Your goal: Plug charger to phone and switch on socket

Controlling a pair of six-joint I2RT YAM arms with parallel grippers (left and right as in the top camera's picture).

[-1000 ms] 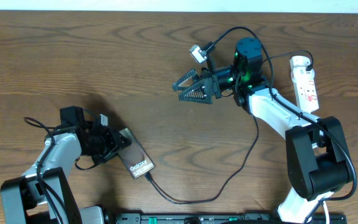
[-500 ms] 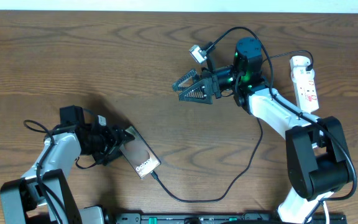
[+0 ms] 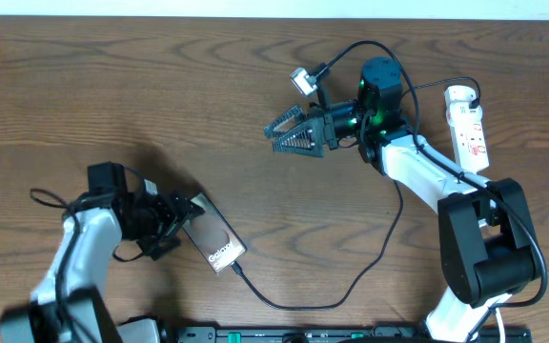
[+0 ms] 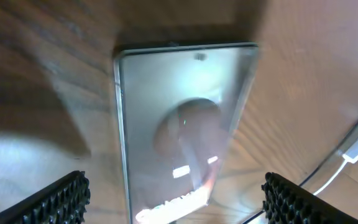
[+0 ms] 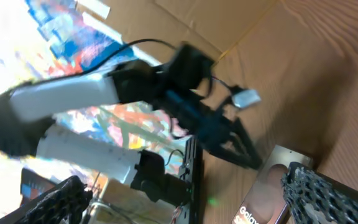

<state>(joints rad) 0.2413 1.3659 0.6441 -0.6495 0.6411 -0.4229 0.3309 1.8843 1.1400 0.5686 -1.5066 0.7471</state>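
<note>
1. Nearest, along the bottom of the overhead view, the charger (image 3: 303, 307) sags in a loose loop at lower centre. From there it climbs rightward toward the right arm (image 3: 427, 171), where its course is lost behind the white link.
2. The cable's other end runs up and left to the phone (image 3: 214, 235), left of centre in the lower half. The tip meets the phone's lower-right short edge and looks seated, though it is too small to be sure.
3. The phone lies flat on the wooden table (image 3: 112, 86), set diagonally, with its white lettering toward the lower-right end.
4. The left gripper (image 3: 177, 222) sits at the phone's upper-left end, released. In the left wrist view its ribbed fingers (image 4: 61, 199) stand in the two bottom corners. The phone lies between them, bare wood shows on both sides, and it touches neither finger.
5. Farther up, at upper centre, the right gripper (image 3: 272, 141) points left with its jaws spread wide, grasping nothing, well apart from the phone. Its own view is blurred.
6. Farthest, at the upper right, the socket (image 3: 469, 129) lies lengthwise up and down the frame. Its round plug (image 3: 458, 95) is at the top end and red marks sit lower down. The switch position is too small to tell.
</note>
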